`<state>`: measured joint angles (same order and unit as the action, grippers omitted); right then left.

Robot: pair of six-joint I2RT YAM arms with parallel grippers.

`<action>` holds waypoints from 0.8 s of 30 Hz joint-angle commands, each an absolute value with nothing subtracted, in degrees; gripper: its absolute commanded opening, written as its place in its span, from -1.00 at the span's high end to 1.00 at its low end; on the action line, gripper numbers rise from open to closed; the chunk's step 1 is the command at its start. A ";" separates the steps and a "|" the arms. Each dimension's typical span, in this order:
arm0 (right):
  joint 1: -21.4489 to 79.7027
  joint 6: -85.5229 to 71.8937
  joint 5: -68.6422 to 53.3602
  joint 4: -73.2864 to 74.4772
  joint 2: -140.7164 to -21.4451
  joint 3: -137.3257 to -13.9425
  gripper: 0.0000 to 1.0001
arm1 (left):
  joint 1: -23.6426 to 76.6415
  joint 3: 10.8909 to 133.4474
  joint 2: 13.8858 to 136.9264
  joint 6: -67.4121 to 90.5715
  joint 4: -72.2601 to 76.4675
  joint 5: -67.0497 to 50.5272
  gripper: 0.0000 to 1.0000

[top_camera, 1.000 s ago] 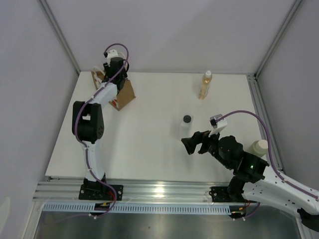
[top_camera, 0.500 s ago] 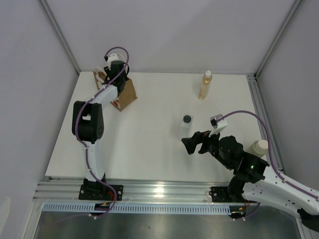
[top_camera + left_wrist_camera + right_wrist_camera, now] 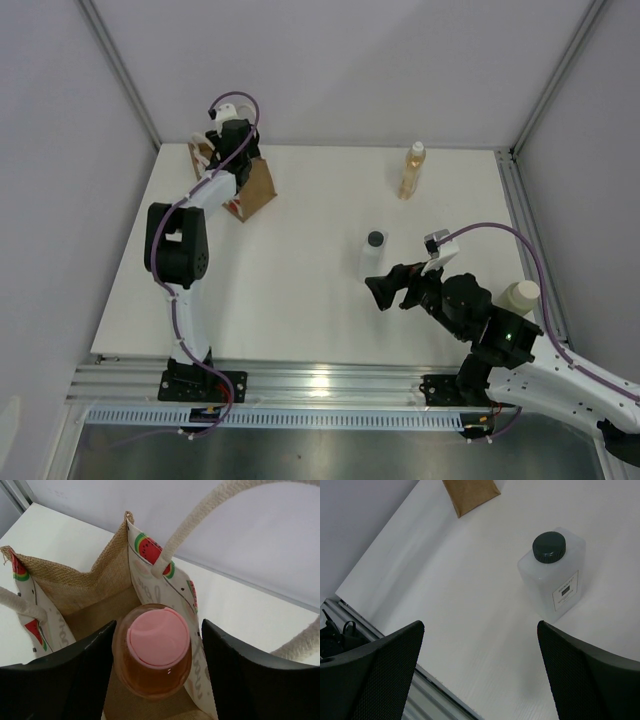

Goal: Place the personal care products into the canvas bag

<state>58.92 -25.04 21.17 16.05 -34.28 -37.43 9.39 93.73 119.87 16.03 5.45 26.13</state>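
Left gripper (image 3: 156, 667) spread w/ peach bottle (image 3: 152, 652) between jaws inside canvas bag (image 3: 95, 587); right gripper (image 3: 480, 667) spread, empty.

The canvas bag (image 3: 75, 587) is coarse, rough-woven cloth; the peach bottle (image 3: 152, 652) is glossy plastic; the desk (image 3: 470, 605) is matt white.

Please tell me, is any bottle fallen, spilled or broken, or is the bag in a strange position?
Nothing stands out. The amber bottle and the black-capped bottle stand upright on the table, with no spill visible. The peach bottle sits upright inside the open bag, between the left gripper's fingers.
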 commanded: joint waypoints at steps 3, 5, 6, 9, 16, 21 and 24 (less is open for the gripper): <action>59.15 -25.58 20.83 15.47 -34.01 -40.17 -0.99 | 10.72 92.29 112.78 15.99 5.90 24.79 -0.44; 59.15 -25.49 20.74 15.38 -34.10 -40.25 -0.99 | 11.25 91.94 110.93 16.08 4.58 23.13 -0.45; 59.24 -25.40 20.66 15.38 -34.19 -40.17 -0.99 | 11.51 92.02 108.92 15.74 2.66 22.25 -0.46; 59.15 -25.05 21.18 15.38 -34.28 -40.25 -0.99 | 12.74 92.11 105.57 15.91 -2.26 19.78 -0.51; 59.15 -23.56 22.94 15.29 -34.36 -40.17 -0.99 | 17.31 86.67 94.23 18.37 -7.11 14.51 -0.61; 59.15 -22.06 25.48 15.73 -34.10 -40.25 -0.99 | 23.36 72.18 84.13 16.27 -0.37 -3.03 -0.64; 59.15 -21.89 26.89 16.34 -33.58 -40.34 -0.99 | 30.65 60.93 78.85 13.02 8.60 -5.97 -0.69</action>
